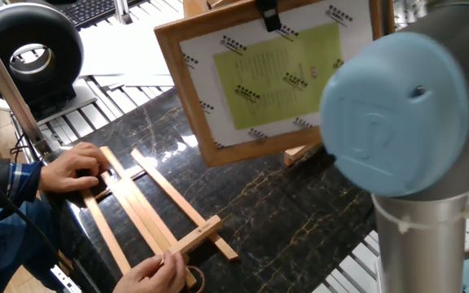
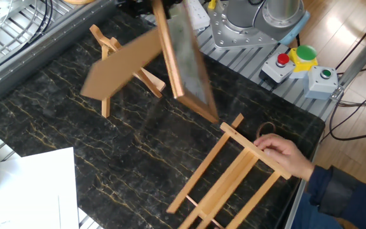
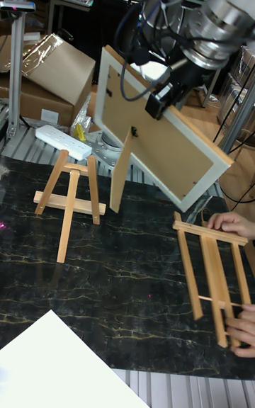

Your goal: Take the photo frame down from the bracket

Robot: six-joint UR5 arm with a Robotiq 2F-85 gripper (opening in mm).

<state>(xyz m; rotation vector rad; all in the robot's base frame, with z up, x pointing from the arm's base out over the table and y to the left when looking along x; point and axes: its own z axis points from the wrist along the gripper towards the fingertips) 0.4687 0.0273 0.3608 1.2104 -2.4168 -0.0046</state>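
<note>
The photo frame (image 1: 283,69) hangs tilted in the air above the black marble table (image 2: 56,127), its wooden border around a white mat and a yellow-green sheet. My gripper (image 1: 269,18) is shut on its top edge. From behind, the tall fixed view shows the frame's brown back (image 3: 180,146), its kickstand hanging free, and the gripper (image 3: 159,105) clamped on the rim. The bracket (image 3: 69,199), a small A-shaped easel, stands bare to the left of the frame and apart from it. Its legs (image 2: 105,39) show behind the edge-on frame (image 2: 186,60), and one foot (image 1: 302,151) peeks out under the frame.
A longer slatted easel (image 2: 234,175) lies flat on the table, held at both ends by a person's hands (image 1: 72,167). My arm's blue cap (image 1: 393,106) blocks the right foreground. White paper (image 2: 30,191), button boxes (image 2: 297,63) and a power strip (image 3: 62,141) border the table.
</note>
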